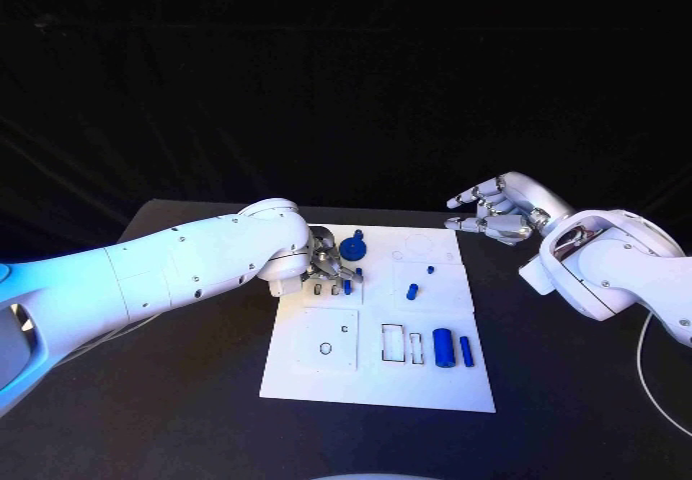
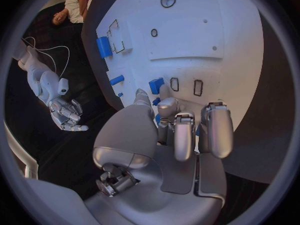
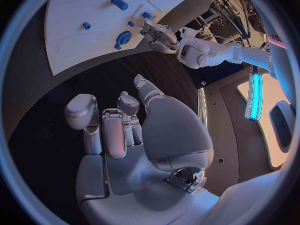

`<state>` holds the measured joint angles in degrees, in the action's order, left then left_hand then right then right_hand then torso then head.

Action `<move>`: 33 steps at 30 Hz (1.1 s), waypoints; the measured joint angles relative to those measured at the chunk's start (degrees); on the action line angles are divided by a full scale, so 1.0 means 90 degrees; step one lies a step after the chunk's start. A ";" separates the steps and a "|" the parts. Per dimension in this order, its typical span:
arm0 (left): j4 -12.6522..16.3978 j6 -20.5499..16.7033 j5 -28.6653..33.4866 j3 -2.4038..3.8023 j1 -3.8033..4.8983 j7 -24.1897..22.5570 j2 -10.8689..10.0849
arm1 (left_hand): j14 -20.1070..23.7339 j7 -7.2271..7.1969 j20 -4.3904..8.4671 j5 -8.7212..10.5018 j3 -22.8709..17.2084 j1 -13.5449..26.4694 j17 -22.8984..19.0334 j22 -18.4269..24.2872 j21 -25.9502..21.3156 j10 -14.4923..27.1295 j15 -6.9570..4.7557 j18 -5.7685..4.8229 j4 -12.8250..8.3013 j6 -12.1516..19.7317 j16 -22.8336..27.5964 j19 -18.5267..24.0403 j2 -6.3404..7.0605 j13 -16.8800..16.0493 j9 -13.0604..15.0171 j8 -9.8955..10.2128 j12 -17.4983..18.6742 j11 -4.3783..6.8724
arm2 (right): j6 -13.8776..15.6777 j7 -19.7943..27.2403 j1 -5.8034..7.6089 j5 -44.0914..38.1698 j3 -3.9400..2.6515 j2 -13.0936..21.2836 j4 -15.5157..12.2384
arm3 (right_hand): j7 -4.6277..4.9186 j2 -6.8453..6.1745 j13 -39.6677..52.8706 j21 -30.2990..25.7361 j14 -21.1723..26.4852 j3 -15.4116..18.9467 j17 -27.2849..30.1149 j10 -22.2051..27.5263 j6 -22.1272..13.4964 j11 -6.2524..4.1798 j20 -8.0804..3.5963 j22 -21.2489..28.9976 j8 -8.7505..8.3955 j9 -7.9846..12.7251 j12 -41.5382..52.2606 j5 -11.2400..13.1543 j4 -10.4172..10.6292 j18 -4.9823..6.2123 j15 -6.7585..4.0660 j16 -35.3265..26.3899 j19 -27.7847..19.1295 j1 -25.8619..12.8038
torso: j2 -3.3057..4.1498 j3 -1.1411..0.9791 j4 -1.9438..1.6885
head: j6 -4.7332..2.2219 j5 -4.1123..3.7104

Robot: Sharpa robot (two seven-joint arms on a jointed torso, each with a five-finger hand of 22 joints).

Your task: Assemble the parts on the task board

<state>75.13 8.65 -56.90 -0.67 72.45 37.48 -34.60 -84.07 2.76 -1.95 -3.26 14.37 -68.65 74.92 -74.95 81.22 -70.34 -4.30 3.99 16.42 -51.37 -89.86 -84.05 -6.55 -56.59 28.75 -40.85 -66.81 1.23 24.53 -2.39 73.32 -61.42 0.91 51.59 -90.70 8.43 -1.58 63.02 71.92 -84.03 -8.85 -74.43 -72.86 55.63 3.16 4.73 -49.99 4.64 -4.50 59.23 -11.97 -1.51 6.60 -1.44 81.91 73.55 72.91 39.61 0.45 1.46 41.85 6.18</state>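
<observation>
Left hand (image 1: 329, 268) sits over the far-left part of the flat white rectangular task board (image 1: 339, 385), fingers curled down above it. In the left wrist view the fingertips (image 2: 167, 105) hover above a small blue block-shaped part (image 2: 155, 85), not closed around it. In the head view two small blue pegs (image 1: 348, 287) stand right under the fingers of that hand.

Just beyond the left hand, on its right side: a blue round knob-like part (image 1: 355, 245) at the far edge of the board. Further right of the hand, mid-board: a short blue cylinder part (image 1: 413, 292) lying tilted, and a tiny blue stud (image 1: 430, 270) a little beyond it.

Near side of the board, well clear of both hands: a fat blue cylinder (image 1: 443, 347) and a thin blue rod (image 1: 466, 350) side by side, both lying flat, just right of two black-outlined rectangular slots (image 1: 394, 343). Left of those, a raised white square panel with a small oval hole (image 1: 325, 349).

Right hand (image 1: 498, 208) hovers off the board's far-right corner above the black tabletop (image 1: 577, 400), holding nothing. Fingers loosely curled, slightly apart, palm empty in the right wrist view (image 3: 134, 135). All parts lie to its left, none touching it.
</observation>
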 measured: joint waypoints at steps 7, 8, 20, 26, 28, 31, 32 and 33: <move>-0.0047 0.0068 -0.0009 -0.0001 0.0000 0.0007 0.0043 | 0.0000 -0.0003 0.0000 -0.0001 -0.0030 -0.0201 0.0000 0.0000 -0.0001 0.0000 0.0000 0.0000 -0.0030 0.0046 0.0000 0.0000 -0.0046 -0.0003 0.0079 -0.0037 -0.0025 0.0000 | -0.0022 -0.0007 -0.0001 0.0000 0.0000 -0.0014 0.0002 | 0.0000 0.0000 0.0000 0.0000 0.0000 -0.0020 0.0006 0.0000 0.0000 0.0000 0.0000 0.0000 0.0000 0.0000 0.0000 0.0000 0.0020 0.0000 0.0000 -0.0035 0.0000 0.0000 | 0.0001 -0.0002 0.0000 | 0.0020 -0.0008; -0.0053 0.0078 -0.0014 -0.0003 0.0000 0.0008 0.0048 | 0.0000 -0.0002 0.0000 -0.0026 -0.0030 -0.0214 0.0000 0.0001 -0.0001 0.0000 0.0000 0.0000 -0.0030 0.0046 0.0000 0.0000 -0.0058 -0.0003 0.0091 -0.0062 -0.0025 0.0000 | -0.0027 -0.0008 -0.0001 0.0000 0.0000 -0.0014 0.0002 | 0.0000 0.0000 0.0003 0.0000 0.0000 -0.0014 0.0006 -0.0013 0.0000 0.0010 0.0000 0.0000 0.0000 0.0000 0.0000 0.0000 0.0025 0.0000 0.0000 -0.0035 0.0000 0.0000 | 0.0001 -0.0004 -0.0001 | 0.0021 -0.0008; -0.0117 0.0171 -0.0063 -0.0011 0.0000 0.0014 0.0099 | 0.0023 -0.0032 0.0023 -0.0076 -0.0255 -0.0666 -0.0001 0.0001 0.0023 0.0000 -0.0022 0.0000 -0.0225 0.0121 0.0000 0.0024 -0.0189 -0.0018 0.0203 -0.0118 -0.0025 0.0000 | -0.0073 -0.0023 -0.0002 0.0000 0.0000 -0.0002 0.0000 | 0.0000 -0.0001 0.0024 0.0000 0.0000 -0.0002 0.0006 -0.0046 0.0001 -0.0002 0.0000 0.0000 0.0000 0.0001 0.0024 -0.0025 0.0037 0.0000 0.0000 -0.0035 0.0001 0.0000 | 0.0006 -0.0009 -0.0002 | 0.0046 -0.0014; -0.0105 0.0216 -0.0067 -0.0005 0.0006 0.0010 0.0117 | 0.0000 -0.0024 0.0046 -0.0073 -0.0470 -0.0902 -0.0001 0.0002 0.0049 0.0000 -0.0046 0.0000 -0.0341 0.0159 0.0000 0.0000 -0.0278 -0.0018 0.0235 -0.0118 -0.0025 0.0000 | -0.0097 -0.0032 -0.0002 -0.0016 0.0001 0.0018 -0.0020 | 0.0000 -0.0001 0.0023 0.0000 0.0000 -0.0002 0.0006 -0.0046 0.0000 -0.0002 0.0000 0.0000 0.0000 0.0001 0.0024 -0.0025 0.0037 0.0000 0.0000 -0.0035 0.0001 0.0000 | 0.0007 -0.0011 -0.0001 | 0.0066 -0.0022; -0.0100 0.0229 -0.0067 -0.0004 0.0007 0.0006 0.0117 | -0.0001 -0.0039 0.0046 -0.0073 -0.0521 -0.0975 -0.0002 0.0002 0.0049 0.0000 -0.0046 0.0000 -0.0378 0.0175 0.0000 0.0000 -0.0264 -0.0018 0.0244 -0.0118 -0.0025 0.0000 | -0.0104 -0.0036 -0.0002 -0.0025 0.0002 0.0021 -0.0024 | -0.0001 -0.0001 0.0023 0.0000 0.0000 -0.0002 0.0006 -0.0046 0.0001 -0.0001 0.0000 0.0000 0.0000 0.0001 0.0024 -0.0025 0.0037 0.0000 0.0000 -0.0035 0.0001 0.0001 | 0.0008 -0.0013 -0.0002 | 0.0071 -0.0024; -0.0079 0.0241 -0.0067 0.0002 0.0013 -0.0002 0.0109 | 0.0024 -0.0056 0.0052 -0.0157 -0.0744 -0.1252 -0.0001 0.0002 0.0049 -0.0003 -0.0071 0.0000 -0.0544 0.0222 0.0000 0.0005 -0.0259 -0.0011 0.0248 -0.0118 -0.0025 0.0038 | -0.0113 -0.0040 -0.0003 -0.0036 0.0002 0.0024 -0.0027 | 0.0000 0.0001 0.0023 0.0000 0.0000 -0.0002 0.0006 -0.0046 0.0001 -0.0002 0.0000 0.0003 0.0000 0.0002 0.0024 -0.0025 0.0037 0.0000 0.0000 -0.0035 0.0001 -0.0001 | 0.0007 -0.0013 -0.0002 | 0.0078 -0.0031; -0.0065 0.0244 -0.0067 0.0009 0.0020 -0.0008 0.0104 | 0.0009 -0.0056 0.0073 -0.0230 -0.0840 -0.1364 -0.0001 0.0002 0.0049 0.0014 -0.0086 0.0000 -0.0601 0.0261 0.0000 0.0021 -0.0257 -0.0002 0.0245 -0.0108 -0.0025 0.0059 | -0.0117 -0.0041 -0.0003 -0.0041 0.0002 0.0024 -0.0027 | 0.0000 0.0026 0.0023 0.0000 0.0000 -0.0002 0.0006 -0.0046 0.0000 -0.0001 0.0000 0.0007 0.0000 0.0001 0.0024 -0.0025 0.0037 0.0000 0.0000 -0.0035 0.0001 -0.0026 | 0.0007 -0.0013 -0.0002 | 0.0082 -0.0034; -0.0054 0.0246 -0.0067 0.0013 0.0029 -0.0011 0.0098 | -0.0005 -0.0070 0.0095 -0.0330 -0.0879 -0.1513 -0.0002 0.0002 0.0049 0.0028 -0.0100 0.0000 -0.0584 0.0300 0.0000 0.0000 -0.0260 0.0014 0.0231 -0.0053 -0.0008 0.0073 | -0.0120 -0.0042 -0.0003 -0.0044 0.0002 0.0025 -0.0027 | 0.0000 0.0025 0.0023 0.0000 0.0000 -0.0002 0.0006 -0.0046 0.0001 -0.0001 0.0000 0.0007 0.0000 0.0002 0.0024 -0.0025 0.0037 0.0000 0.0000 -0.0035 0.0001 -0.0025 | 0.0007 -0.0013 -0.0003 | 0.0085 -0.0037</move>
<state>74.64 10.86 -57.50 -0.55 72.71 37.38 -33.72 -84.12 2.13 -1.09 -6.23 6.46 -82.26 74.91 -74.93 81.66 -70.09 -5.19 3.99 11.17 -48.68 -89.86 -84.05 -8.90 -56.47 30.82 -41.33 -66.88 1.89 23.45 -2.77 73.29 -61.82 0.93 51.81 -90.95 8.42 -1.36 63.23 71.92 -84.03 -8.86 -74.38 -73.27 55.63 3.14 4.73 -49.92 4.64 -4.48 59.45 -12.20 -1.18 6.60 -1.44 81.60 73.55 72.69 39.68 0.34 1.43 42.62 5.85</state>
